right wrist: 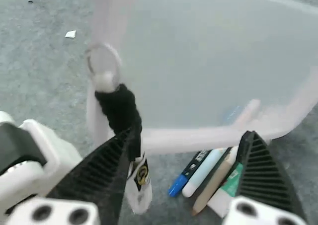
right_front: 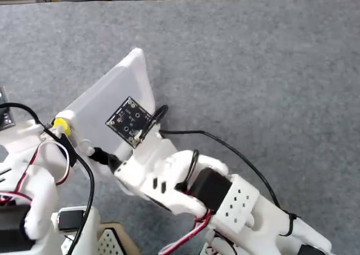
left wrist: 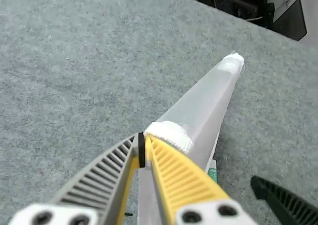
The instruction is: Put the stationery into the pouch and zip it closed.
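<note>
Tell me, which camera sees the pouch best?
The high view: the pouch shows most of its flat side. Left wrist view: its thin edge in the left gripper. Right wrist view: one close patch.

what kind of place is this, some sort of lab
Likely a robotics lab or hobby workbench: a table covered in grey felt-like cloth, white robot arms with bare wiring and a camera board, and a translucent pouch and stationery set out as a practice task.

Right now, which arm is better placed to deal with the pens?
The right, probably. The right gripper is open, with the pens lying between its fingers at the edge of the pouch. The left gripper is shut on the pouch, so it is occupied.
</note>
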Controlling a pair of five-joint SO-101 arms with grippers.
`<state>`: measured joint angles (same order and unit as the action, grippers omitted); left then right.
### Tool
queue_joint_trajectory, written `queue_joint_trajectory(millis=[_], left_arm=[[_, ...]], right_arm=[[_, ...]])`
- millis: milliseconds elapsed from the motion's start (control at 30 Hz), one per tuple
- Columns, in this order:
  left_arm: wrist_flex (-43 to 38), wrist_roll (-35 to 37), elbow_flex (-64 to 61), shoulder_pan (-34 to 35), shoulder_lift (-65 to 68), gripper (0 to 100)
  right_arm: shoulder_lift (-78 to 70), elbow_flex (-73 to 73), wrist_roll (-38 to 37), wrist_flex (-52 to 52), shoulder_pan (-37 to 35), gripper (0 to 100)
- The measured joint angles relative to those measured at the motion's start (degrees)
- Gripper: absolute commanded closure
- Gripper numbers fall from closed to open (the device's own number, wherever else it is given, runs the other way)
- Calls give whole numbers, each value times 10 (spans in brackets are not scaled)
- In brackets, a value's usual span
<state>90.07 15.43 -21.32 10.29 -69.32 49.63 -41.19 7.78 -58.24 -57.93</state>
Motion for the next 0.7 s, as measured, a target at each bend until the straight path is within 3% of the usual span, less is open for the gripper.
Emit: queue_joint_trajectory(millis=[133, 433, 700], left_arm=[[1, 0, 4, 1, 0, 971], [1, 0, 5, 1, -4, 970], [1, 0, 5, 1, -4, 970]], right_arm=[[32, 24, 49, -33, -11, 680], [73, 25, 59, -23, -40, 680], [74, -95, 63, 125, -41, 680]])
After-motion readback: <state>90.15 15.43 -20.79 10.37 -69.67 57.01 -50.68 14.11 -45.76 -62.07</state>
